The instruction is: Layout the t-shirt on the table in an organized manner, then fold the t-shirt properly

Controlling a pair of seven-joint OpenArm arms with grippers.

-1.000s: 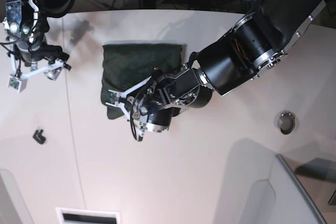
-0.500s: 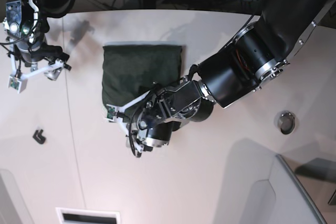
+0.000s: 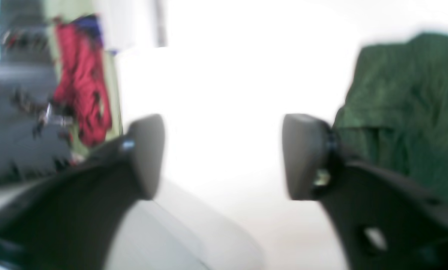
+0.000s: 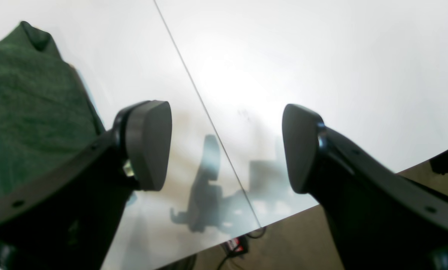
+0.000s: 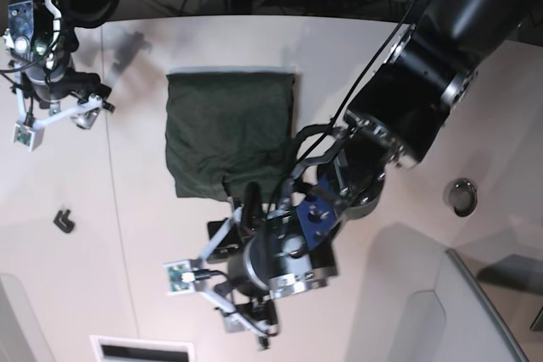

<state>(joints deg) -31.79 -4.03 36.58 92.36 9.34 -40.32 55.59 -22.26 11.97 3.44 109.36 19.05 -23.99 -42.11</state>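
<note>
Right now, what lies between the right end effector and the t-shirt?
Only bare table, crossed by one thin seam line, separates the right end effector from the t-shirt in the base view.

Parted jaws beside t-shirt (image 3: 407, 112)

folded t-shirt (image 5: 227, 133) mid-table (image 5: 153, 243), bare white surface all round, metal ring (image 5: 462, 197) far right

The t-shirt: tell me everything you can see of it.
The t-shirt is plain dark green soft cloth with no print, folded into a compact, roughly rectangular bundle with no sleeve sticking out. It lies flat on the white table, toward the far side. Its near edge is a little uneven, and the left arm crosses over its near right corner. Neither end effector holds it: both are open and off the cloth.
</note>
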